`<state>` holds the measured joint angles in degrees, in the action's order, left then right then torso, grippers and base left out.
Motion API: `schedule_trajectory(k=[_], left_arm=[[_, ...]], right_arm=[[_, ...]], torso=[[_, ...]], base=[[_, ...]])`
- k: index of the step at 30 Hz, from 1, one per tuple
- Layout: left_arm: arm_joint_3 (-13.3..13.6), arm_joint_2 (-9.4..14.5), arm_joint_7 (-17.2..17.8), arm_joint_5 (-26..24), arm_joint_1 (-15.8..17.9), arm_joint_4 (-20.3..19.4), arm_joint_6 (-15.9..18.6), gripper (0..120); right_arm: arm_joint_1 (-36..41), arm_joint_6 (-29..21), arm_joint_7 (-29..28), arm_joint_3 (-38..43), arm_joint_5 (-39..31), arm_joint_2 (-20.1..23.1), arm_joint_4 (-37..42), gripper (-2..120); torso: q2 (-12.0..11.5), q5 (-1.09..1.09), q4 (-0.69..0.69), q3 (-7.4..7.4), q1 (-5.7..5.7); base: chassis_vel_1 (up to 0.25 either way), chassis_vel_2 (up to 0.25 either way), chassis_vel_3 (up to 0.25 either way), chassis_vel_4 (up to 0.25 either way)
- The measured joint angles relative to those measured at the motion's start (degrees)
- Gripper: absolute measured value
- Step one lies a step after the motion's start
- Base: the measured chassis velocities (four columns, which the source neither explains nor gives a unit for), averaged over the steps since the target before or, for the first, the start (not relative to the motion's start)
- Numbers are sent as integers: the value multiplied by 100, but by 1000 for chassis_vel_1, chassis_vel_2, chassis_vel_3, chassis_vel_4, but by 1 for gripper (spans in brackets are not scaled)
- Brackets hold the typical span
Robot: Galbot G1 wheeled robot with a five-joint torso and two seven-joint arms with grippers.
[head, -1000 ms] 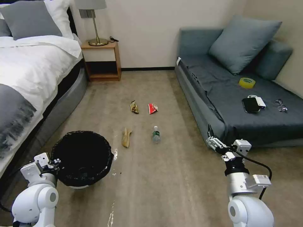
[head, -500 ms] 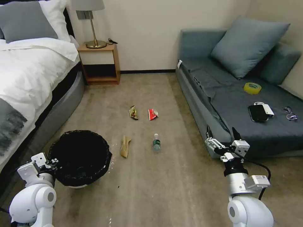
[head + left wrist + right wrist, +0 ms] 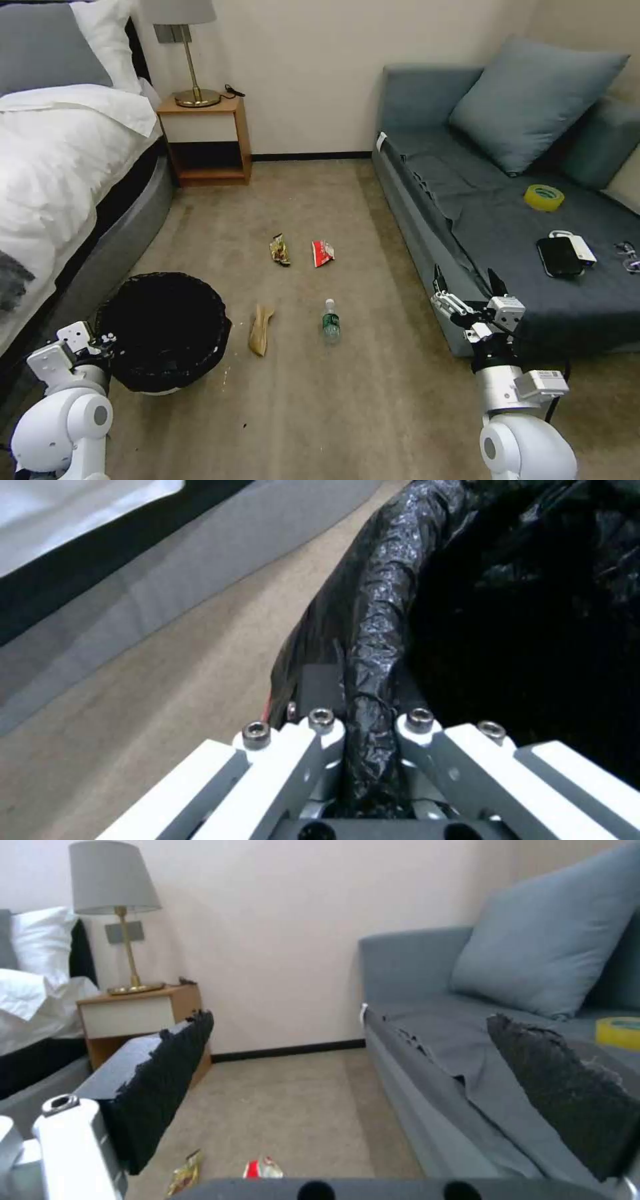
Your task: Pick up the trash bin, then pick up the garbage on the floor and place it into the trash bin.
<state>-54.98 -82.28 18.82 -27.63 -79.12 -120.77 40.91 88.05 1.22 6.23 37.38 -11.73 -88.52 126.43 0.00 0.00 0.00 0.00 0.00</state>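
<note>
The trash bin, white with a crinkly black bag, is at lower left on the carpet side. My left gripper is shut on its rim, with the bag pinched between the fingers. Whether the bin is off the floor I cannot tell. The garbage lies ahead on the carpet: a tan peel, a clear bottle, a red-white packet and a gold-brown wrapper. My right gripper hangs open and empty by the sofa's front edge, well right of the bottle. Its black pads stand wide apart.
A bed runs along the left, and a nightstand with a lamp stands at the back wall. The grey sofa on the right holds a yellow tape roll, a black phone and a pillow. Open carpet lies between.
The whole picture has shifted as the camera moved: the litter now sits lower, the bed further left, the sofa's things further right. Both grippers keep the same posture.
</note>
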Motion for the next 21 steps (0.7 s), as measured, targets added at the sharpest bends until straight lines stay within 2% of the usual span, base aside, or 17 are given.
schedule_trajectory(k=[21], left_arm=[[-41, -27, -3, -3, -28, -20, -35, 3]], right_arm=[[-43, -20, 22, -100, 22, 18, -29, 100]], torso=[[0, 1, 1, 0, 1]], base=[[-161, 156, 158, -159]])
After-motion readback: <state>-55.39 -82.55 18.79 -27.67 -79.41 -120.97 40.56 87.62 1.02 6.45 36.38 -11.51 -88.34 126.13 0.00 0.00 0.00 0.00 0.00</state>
